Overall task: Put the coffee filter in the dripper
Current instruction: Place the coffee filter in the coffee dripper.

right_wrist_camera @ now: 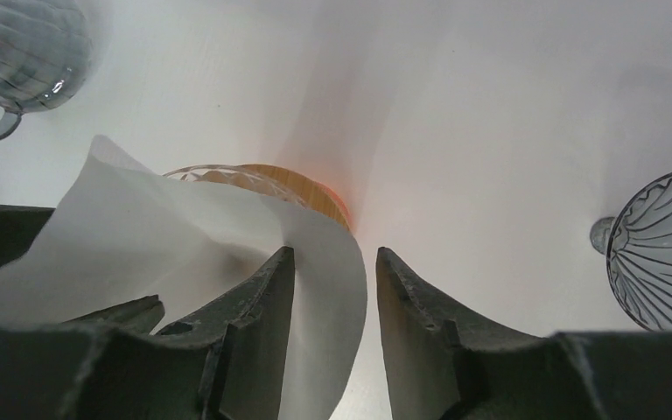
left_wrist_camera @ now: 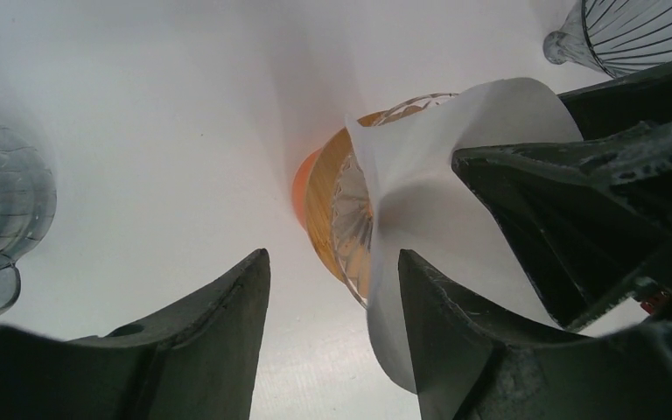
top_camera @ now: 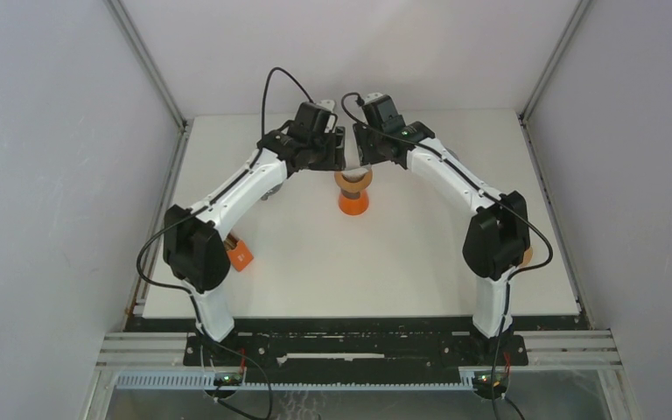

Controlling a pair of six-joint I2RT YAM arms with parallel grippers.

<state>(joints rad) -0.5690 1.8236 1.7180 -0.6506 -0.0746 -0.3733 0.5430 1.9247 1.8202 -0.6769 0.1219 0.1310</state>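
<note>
The dripper (top_camera: 353, 199) has an orange base, a wooden collar and a ribbed glass cone, and stands at the table's middle back. It also shows in the left wrist view (left_wrist_camera: 350, 210) and the right wrist view (right_wrist_camera: 289, 175). The white paper coffee filter (left_wrist_camera: 455, 131) (right_wrist_camera: 140, 227) sits tilted over the dripper's rim, partly spread open. Both grippers hover close together just above it. My left gripper (left_wrist_camera: 332, 255) (top_camera: 337, 159) is open, and the filter's wall lies against its right finger. My right gripper (right_wrist_camera: 334, 251) (top_camera: 365, 157) is open, and the filter's wall lies against its left finger.
A clear glass mug (left_wrist_camera: 0, 201) (right_wrist_camera: 17, 44) stands left of the dripper. A ribbed clear drinking glass stands to the right. A small orange object (top_camera: 241, 255) lies by the left arm's elbow. Grey walls enclose the table.
</note>
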